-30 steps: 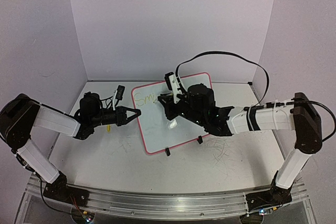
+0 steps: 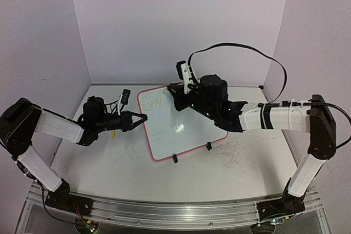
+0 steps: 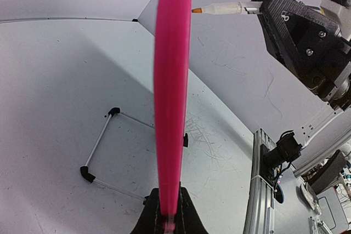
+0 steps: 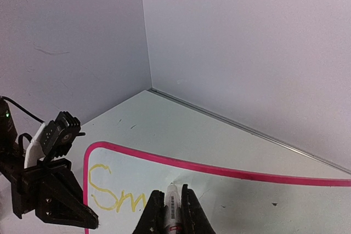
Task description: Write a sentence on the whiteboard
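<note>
The right claw (image 4: 173, 216), pinching a marker (image 4: 172, 198), has moved toward the far edge of the whiteboard (image 2: 181, 130), which stands mid-table with its left edge pinched by the left claw (image 2: 140, 119); only the first letters of the sentence (image 2: 151, 103) are written, so most of it remains.

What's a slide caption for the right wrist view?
Right gripper shut on a marker, tip at the pink-framed whiteboard beside yellow "Sm"; left gripper clamps the board's edge.

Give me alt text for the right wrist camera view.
The right claw holds a marker, tip at the pink-framed whiteboard, beside yellow handwriting that begins "Sm". At lower left, the left claw grips the board's edge.
</note>
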### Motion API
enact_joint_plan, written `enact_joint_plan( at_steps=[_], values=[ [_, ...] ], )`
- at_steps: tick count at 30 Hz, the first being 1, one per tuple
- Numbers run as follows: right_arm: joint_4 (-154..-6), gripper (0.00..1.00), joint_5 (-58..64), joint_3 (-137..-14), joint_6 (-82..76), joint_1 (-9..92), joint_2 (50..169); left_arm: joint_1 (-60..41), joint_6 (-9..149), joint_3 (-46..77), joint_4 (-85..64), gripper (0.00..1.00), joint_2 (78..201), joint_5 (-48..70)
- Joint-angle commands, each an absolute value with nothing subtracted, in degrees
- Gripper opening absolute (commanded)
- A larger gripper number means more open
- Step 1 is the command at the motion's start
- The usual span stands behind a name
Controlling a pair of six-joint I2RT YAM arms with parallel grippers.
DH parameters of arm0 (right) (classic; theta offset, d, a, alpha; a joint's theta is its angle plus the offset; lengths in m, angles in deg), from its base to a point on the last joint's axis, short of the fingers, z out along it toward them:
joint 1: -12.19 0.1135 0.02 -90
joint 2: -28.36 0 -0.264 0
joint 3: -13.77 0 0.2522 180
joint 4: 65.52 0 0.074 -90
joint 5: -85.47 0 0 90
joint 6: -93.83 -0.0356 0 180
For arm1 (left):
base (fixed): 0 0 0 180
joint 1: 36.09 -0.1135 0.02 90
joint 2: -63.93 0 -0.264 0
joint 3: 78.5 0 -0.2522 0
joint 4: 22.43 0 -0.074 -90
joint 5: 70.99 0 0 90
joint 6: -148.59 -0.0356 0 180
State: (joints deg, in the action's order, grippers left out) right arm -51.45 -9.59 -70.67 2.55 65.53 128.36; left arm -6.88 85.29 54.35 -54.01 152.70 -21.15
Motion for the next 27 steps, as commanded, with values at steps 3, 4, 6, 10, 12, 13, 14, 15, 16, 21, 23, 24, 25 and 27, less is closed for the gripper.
enact_joint_plan(
  at_steps=[3, 4, 6, 10, 12, 13, 14, 15, 16, 21, 23, 24, 25, 27],
  values=[
    [-49.9, 0.0, -11.2, -73.2, 3.3, 65.7, 129.9, -6.7, 83.1, 53.6, -52.1, 0.0, 151.5, -21.2],
    [-50.1, 0.0, -11.3, -73.0, 3.3, 65.7, 129.9, -6.7, 83.1, 53.6, -52.1, 0.0, 151.5, -21.2],
    [-50.4, 0.0, -11.3, -72.5, 3.3, 65.7, 129.8, -6.7, 83.1, 53.6, -52.0, 0.0, 151.4, -21.2],
    [-50.9, 0.0, -11.6, -71.5, 3.3, 65.7, 129.3, -6.7, 83.1, 53.5, -52.0, 0.0, 151.6, -21.3],
    [-51.1, 0.0, -11.7, -71.1, 3.1, 65.7, 129.0, -6.7, 83.1, 53.5, -52.1, 0.0, 151.7, -21.4],
    [-51.3, 0.0, -11.7, -70.9, 3.1, 65.7, 128.8, -6.7, 83.1, 53.4, -52.0, 0.0, 151.8, -21.4],
    [-51.4, 0.0, -11.7, -70.7, 3.0, 65.7, 128.7, -6.7, 83.1, 53.4, -52.0, 0.0, 151.7, -21.4],
    [-51.5, 0.0, -11.7, -70.4, 2.9, 65.7, 128.6, -6.7, 83.1, 53.4, -52.0, 0.0, 151.7, -21.4],
    [-51.6, 0.0, -11.7, -70.0, 2.7, 65.7, 128.4, -6.7, 83.1, 53.4, -52.0, 0.0, 151.6, -21.4],
    [-51.8, 0.0, -11.5, -68.3, 1.8, 65.9, 127.6, -6.7, 83.1, 53.5, -52.0, 0.0, 151.4, -21.2],
    [-51.9, 0.0, -11.6, -67.8, 1.6, 66.0, 127.5, -6.7, 83.1, 53.5, -51.9, 0.0, 151.4, -21.3],
    [-52.0, 0.0, -11.6, -67.6, 1.4, 66.1, 127.4, -6.7, 83.1, 53.5, -51.9, 0.0, 151.4, -21.3],
    [-52.1, 0.0, -11.6, -67.2, 1.3, 66.1, 127.2, -6.7, 83.1, 53.5, -52.0, 0.0, 151.4, -21.3],
    [-52.1, 0.0, -11.6, -66.7, 0.9, 66.3, 127.0, -6.7, 83.1, 53.5, -51.9, 0.0, 151.3, -21.3]
  ],
)
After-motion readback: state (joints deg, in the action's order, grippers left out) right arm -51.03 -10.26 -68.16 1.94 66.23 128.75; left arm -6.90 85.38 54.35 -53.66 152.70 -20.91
